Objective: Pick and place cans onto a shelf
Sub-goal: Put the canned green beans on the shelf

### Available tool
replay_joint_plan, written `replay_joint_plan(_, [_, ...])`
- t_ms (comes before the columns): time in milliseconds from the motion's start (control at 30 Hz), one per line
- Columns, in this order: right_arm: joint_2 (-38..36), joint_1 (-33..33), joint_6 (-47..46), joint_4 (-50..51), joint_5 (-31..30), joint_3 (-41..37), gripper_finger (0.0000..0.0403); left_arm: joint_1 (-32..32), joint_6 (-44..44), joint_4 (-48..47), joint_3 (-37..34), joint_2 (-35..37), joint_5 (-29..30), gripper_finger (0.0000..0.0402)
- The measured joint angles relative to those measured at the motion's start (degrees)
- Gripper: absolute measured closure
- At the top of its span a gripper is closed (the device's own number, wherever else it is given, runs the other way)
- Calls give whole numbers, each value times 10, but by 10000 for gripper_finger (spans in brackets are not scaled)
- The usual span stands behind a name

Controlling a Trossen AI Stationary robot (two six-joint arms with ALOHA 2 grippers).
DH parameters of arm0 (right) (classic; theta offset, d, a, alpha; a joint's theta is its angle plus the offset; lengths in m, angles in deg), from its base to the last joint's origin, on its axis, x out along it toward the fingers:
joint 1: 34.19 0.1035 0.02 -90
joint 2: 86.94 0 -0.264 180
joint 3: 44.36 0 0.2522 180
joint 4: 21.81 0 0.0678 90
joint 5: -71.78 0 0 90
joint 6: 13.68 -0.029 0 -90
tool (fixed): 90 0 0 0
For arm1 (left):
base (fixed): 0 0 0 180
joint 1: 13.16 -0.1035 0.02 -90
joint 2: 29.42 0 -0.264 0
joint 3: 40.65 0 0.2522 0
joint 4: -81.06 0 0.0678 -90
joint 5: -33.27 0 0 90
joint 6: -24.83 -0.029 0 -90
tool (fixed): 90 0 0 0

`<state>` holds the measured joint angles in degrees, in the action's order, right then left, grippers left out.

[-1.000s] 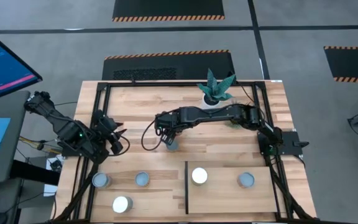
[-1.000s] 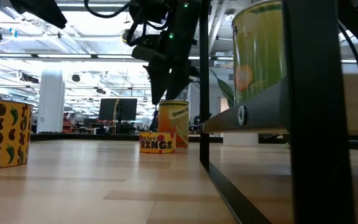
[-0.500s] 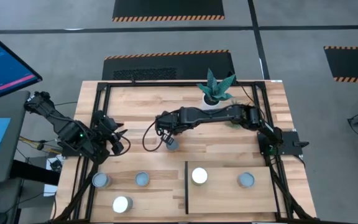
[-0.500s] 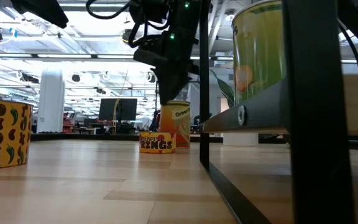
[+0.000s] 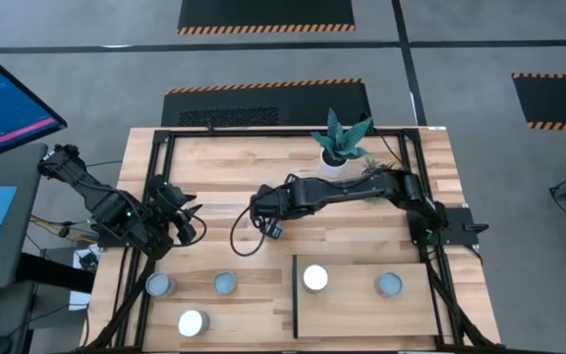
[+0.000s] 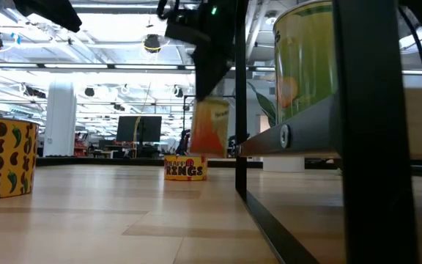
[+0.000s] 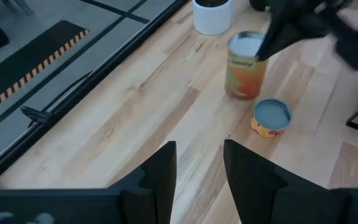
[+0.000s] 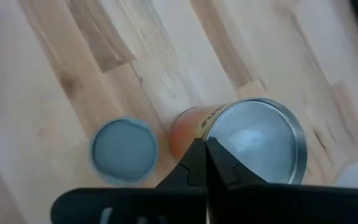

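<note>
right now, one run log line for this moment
right gripper: shut on orange can, lifted off table | left gripper: open, idle at left edge | shelf: two cans

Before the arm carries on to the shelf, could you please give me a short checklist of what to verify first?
1. Grip: right gripper shut on the rim of the orange-labelled can: ok.
2. Can off the tabletop, its base about level with the top of the short yellow can: ok.
3. Can hanging level: cannot tell.
4. Bare spot on the shelf between the white-topped can and the blue-topped can: ok.
5. Left gripper open, waiting at the table's left edge, out of the path: ok.
</note>
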<state>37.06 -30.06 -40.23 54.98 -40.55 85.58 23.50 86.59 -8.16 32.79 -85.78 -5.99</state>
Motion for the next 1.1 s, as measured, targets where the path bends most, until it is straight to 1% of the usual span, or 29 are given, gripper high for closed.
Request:
replay_joint_plan(200, [-67,40,-5,44,-59,1,400,0,0,0,0,0,18,278])
replay_joint_plan(400, [-156,104,-27,96,-64,1,401,0,0,0,0,0,21,278])
replay_joint_plan(600, [-221,198,-71,141,-59,2,402,0,-4,0,0,0,22,278])
replay_joint_plan(700, [-235,254,-125,171,-57,2,402,0,-11,0,0,0,22,278])
replay_joint_plan(833, [-237,325,-242,235,-53,2,402,0,-11,0,0,0,22,278])
replay_joint_plan(900, [-235,360,-302,263,-41,1,402,0,-11,0,0,0,22,278])
replay_joint_plan(1000, [-224,404,-357,268,-21,1,403,0,-11,0,0,0,22,278])
replay_joint_plan(1100, [-207,439,-400,257,-14,1,403,0,-13,0,0,0,22,278])
